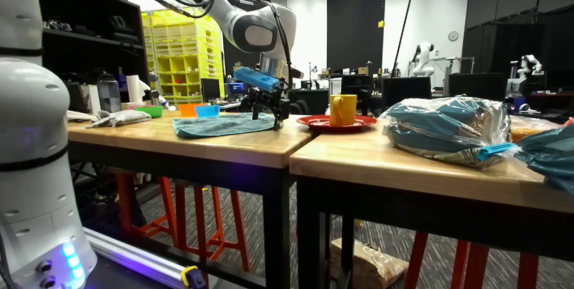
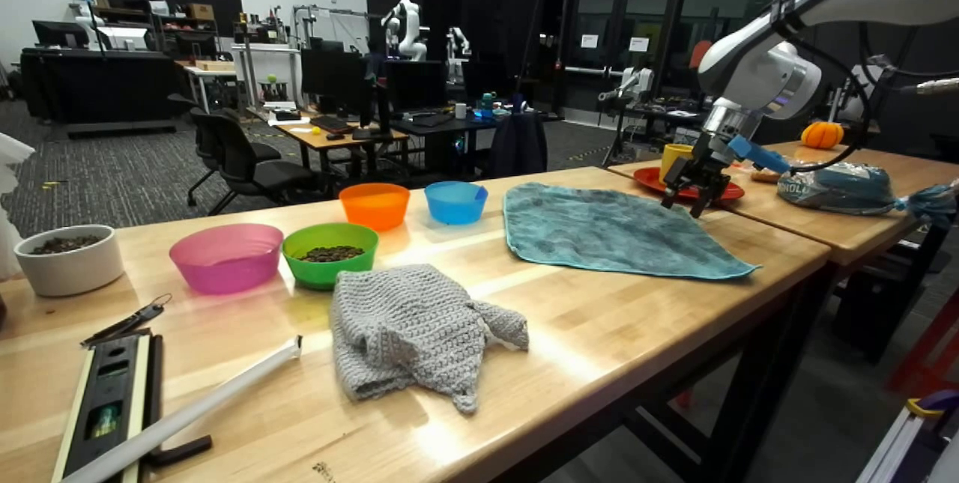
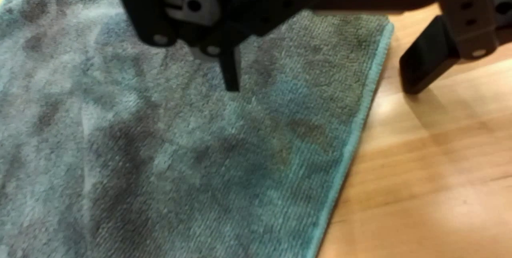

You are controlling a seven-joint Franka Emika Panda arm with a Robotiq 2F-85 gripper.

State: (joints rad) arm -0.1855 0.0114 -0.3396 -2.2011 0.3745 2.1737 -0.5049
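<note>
My gripper (image 3: 322, 89) is open and empty, its fingers pointing down at a corner of a teal-grey towel (image 3: 192, 178). In the wrist view one finger is over the towel and the other finger (image 3: 428, 60) is over bare wood past the towel's stitched edge. I cannot tell whether the fingertips touch anything. The towel lies flat on the wooden table in both exterior views (image 1: 215, 127) (image 2: 592, 232). The gripper shows at its right end (image 1: 267, 123) (image 2: 682, 209). A red plate (image 1: 367, 122) with a yellow mug (image 1: 344, 112) on it stands close by.
Orange (image 2: 374, 207), blue (image 2: 455, 204), pink (image 2: 226, 262) and green (image 2: 330, 273) bowls and a white bowl (image 2: 71, 269) stand along the table. A grey knitted cloth (image 2: 412, 326) and a level (image 2: 109, 408) lie nearer. A bagged teal package (image 1: 444, 123) sits on the adjoining table.
</note>
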